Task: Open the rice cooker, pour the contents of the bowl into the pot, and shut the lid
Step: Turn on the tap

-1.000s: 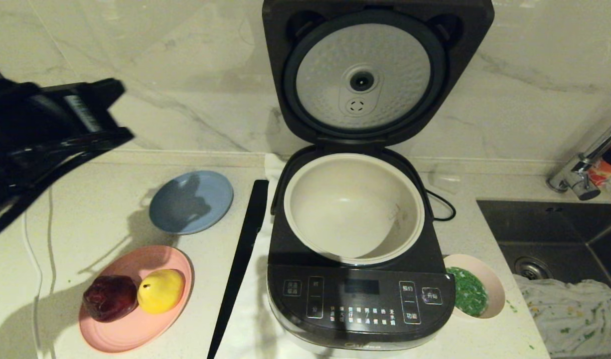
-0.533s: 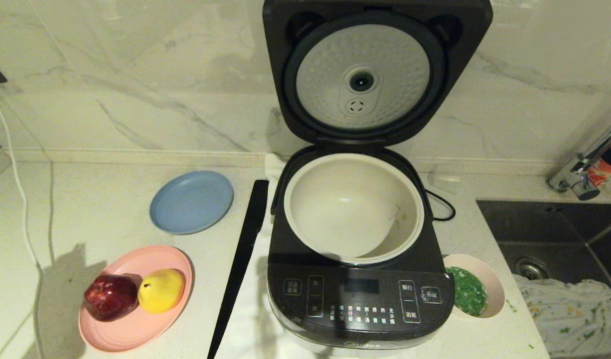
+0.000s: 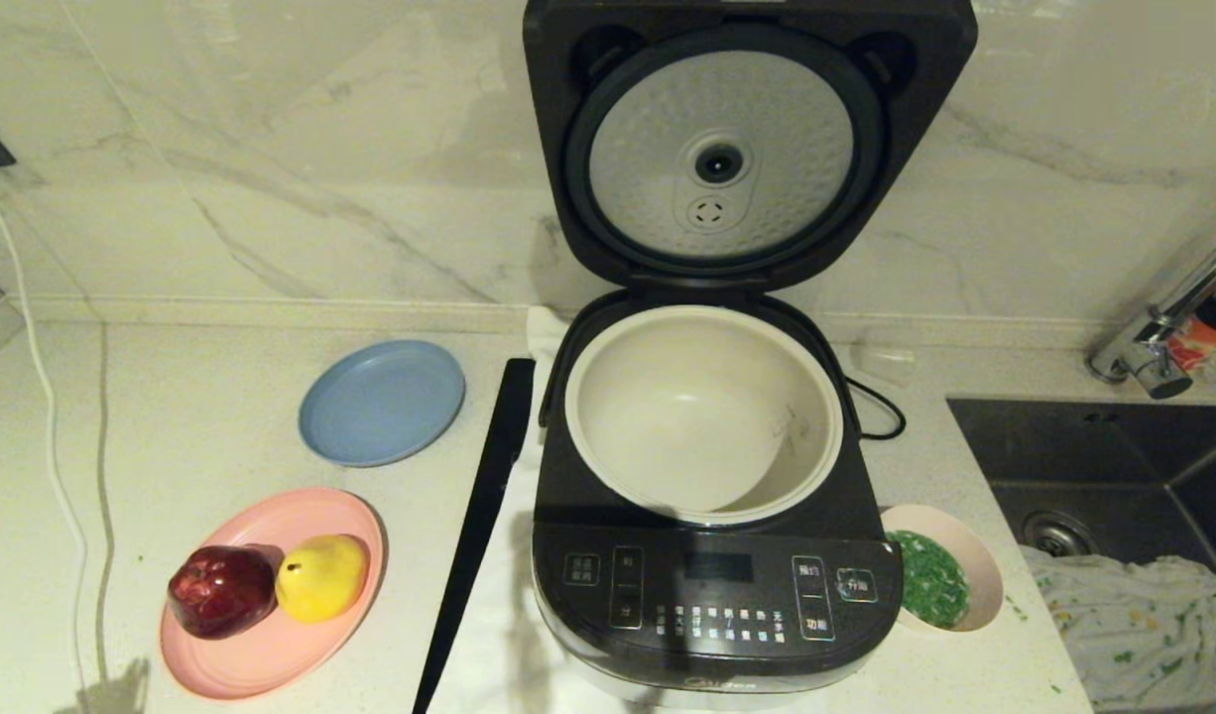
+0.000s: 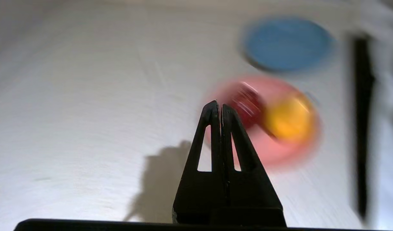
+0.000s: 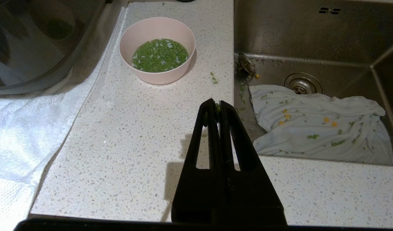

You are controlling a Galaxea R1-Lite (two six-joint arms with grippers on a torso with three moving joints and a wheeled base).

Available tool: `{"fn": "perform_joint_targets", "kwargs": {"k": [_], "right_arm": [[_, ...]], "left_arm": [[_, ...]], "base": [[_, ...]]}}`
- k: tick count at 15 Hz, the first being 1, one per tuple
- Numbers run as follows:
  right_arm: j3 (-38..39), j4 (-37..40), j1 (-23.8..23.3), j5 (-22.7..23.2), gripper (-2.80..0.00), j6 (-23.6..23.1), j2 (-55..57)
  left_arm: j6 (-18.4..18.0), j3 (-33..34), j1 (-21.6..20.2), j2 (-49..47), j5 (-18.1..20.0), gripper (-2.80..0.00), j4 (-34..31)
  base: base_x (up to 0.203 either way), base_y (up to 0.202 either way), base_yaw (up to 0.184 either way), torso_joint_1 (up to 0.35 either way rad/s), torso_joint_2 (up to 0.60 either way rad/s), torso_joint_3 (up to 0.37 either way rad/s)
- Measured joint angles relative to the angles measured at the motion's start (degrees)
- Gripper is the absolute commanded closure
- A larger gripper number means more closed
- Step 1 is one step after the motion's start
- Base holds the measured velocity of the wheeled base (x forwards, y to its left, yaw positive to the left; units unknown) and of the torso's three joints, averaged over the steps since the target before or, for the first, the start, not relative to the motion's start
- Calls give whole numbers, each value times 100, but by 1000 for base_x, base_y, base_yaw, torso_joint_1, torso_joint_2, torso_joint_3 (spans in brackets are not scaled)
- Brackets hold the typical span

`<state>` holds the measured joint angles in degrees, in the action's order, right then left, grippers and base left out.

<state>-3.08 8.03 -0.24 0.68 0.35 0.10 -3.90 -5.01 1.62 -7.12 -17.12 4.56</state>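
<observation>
the lid stands up and the pot is bare, so the bowl at the cooker's four o'clock comes next. right pincer, together and empty, should part wide, take the rim and lift level so nothing slops; left pincer is together over the worktop.

Home kitchen: marble counter, sink, faucet.

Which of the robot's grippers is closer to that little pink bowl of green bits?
Right. The right gripper hangs shut just short of the bowl; the left gripper, also shut, is beyond the rice cooker.
</observation>
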Motion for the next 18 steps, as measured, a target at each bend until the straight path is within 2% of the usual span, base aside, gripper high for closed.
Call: {"fn": "perform_joint_targets", "kwargs": {"k": [2,4,10,18], "right_arm": [[0,-1,-2,0,0,-2,0],[0,-2,-3,-2,0,0,0],[0,-4,-2,-2,0,0,0],[50,-150,-2,-12,0,-177,-5]], "left_arm": [[23,174,-40,402,1044,0,-658],[-21,327,-57,587,1720,0,-796],[132,402,-66,715,1791,0,-761],[136,404,-66,717,1786,0,-762]], "base": [[0,0,0,0,0,0],[0,0,0,0,0,0],[0,0,0,0,0,0],[0,0,0,0,0,0]]}}
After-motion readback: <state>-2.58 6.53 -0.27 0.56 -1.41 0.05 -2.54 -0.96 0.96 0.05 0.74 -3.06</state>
